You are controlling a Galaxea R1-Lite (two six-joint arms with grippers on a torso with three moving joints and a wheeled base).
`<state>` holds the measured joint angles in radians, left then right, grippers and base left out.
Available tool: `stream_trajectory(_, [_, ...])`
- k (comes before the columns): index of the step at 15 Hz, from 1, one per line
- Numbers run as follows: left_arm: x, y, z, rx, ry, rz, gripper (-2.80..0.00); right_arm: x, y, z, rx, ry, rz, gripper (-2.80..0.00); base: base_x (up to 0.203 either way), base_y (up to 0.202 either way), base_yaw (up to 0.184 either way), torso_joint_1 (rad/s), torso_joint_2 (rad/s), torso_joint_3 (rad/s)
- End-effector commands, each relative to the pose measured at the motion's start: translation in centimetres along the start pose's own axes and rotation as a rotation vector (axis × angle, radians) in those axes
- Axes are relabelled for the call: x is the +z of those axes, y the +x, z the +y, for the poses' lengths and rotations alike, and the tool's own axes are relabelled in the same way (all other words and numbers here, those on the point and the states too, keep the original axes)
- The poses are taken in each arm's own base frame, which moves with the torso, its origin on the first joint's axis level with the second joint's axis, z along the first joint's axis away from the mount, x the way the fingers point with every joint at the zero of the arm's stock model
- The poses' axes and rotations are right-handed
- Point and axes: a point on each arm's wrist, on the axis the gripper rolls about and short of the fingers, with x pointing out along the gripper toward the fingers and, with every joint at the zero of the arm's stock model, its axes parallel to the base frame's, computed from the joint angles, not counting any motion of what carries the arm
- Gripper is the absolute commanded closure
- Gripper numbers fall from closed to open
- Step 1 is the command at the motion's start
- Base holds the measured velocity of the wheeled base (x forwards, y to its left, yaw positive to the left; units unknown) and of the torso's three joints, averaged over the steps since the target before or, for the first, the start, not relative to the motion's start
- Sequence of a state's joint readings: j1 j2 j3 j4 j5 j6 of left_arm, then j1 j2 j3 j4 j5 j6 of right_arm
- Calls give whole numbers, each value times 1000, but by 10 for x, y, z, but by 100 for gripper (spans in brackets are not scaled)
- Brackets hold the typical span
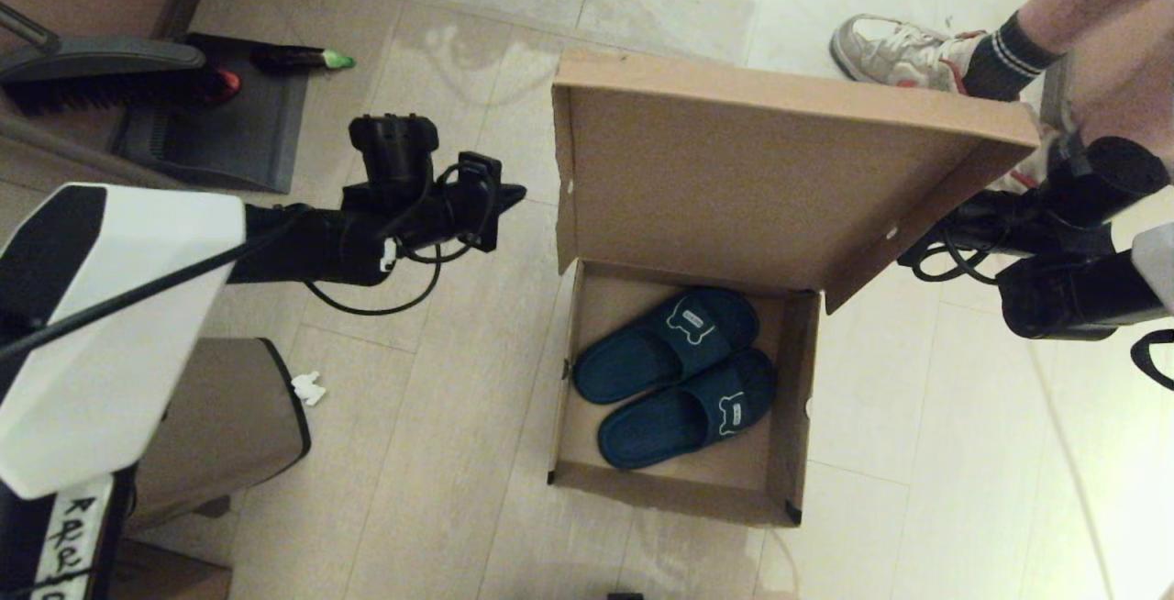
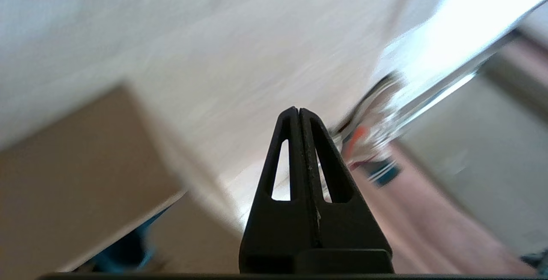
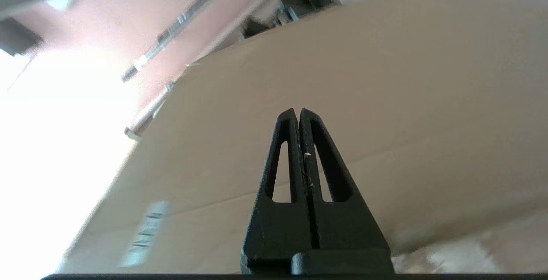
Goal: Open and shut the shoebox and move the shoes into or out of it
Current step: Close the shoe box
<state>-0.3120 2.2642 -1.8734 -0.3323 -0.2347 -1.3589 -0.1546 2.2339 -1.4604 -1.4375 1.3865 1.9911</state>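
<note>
The brown cardboard shoebox (image 1: 789,398) stands open on the floor, its hinged lid (image 1: 715,160) raised at the far side. Both dark teal shoes (image 1: 670,343) lie side by side inside, each strap showing a pale bear mark. My left gripper (image 1: 514,194) hovers to the left of the lid, shut and empty, clear of the box; in the left wrist view its fingers (image 2: 298,109) are pressed together. My right arm (image 1: 1027,224) reaches toward the lid's right edge, which hides the fingertips. The right gripper (image 3: 298,111) is shut, empty, facing the box's outer cardboard (image 3: 385,78) and its white label (image 3: 145,228).
A person's foot in a grey-and-red sneaker with a dark sock (image 1: 903,54) stands beyond the box on the right. A brown bin (image 1: 229,416) sits near my left side, with crumpled white paper (image 1: 309,387) beside it. A brush and dark dustpan (image 1: 229,123) lie at far left.
</note>
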Motion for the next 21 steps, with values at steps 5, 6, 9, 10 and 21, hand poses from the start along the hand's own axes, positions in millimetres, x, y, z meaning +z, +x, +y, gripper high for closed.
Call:
stream_trajectory(5, [19,-10,-24,-94,19,-1,0,-49,-17,8,-42,77,33,0,0,0,0,0,0,0])
stream_trajectory(6, [17,-8,-25,-115,25,11,0,-58,-21,8,-50,104,32,0,0,0,0,0,0,0])
stream_trajectory(9, [-1,0,-27,-193,45,94,0,-89,-33,-1,-77,193,39,0,0,0,0,0,0,0])
stream_trajectory(10, [-7,1,-28,-196,45,112,0,-99,-35,-2,-82,207,42,0,0,0,0,0,0,0])
stream_trajectory(21, [-52,-13,-10,66,71,172,0,-160,-35,4,-80,65,68,0,0,0,0,0,0,0])
